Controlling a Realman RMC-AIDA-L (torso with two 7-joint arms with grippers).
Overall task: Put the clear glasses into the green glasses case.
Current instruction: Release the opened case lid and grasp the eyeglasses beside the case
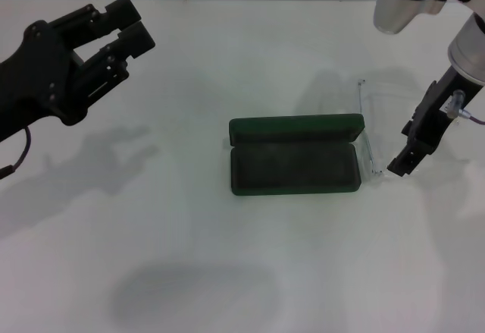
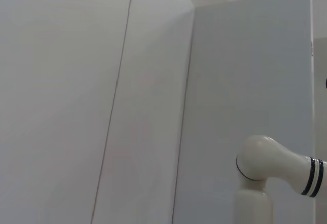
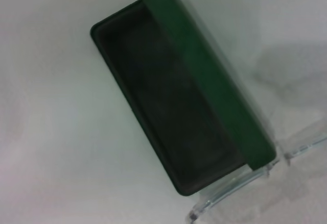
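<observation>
The green glasses case (image 1: 294, 164) lies open on the white table (image 1: 189, 272) nearest my body, its dark-lined tray facing up with nothing in it and its lid standing up along the far edge. The clear glasses (image 1: 371, 132) lie just beside the case's right end, the front against that end and the clear arms reaching away toward the far right. My right gripper (image 1: 400, 168) is down at the near right corner of the glasses, its tip at the frame; it is holding nothing, but I cannot tell whether its fingers are parted. Farther off, at the far left, my left gripper (image 1: 129, 26) hangs above the table, fingers spread, holding nothing.
</observation>
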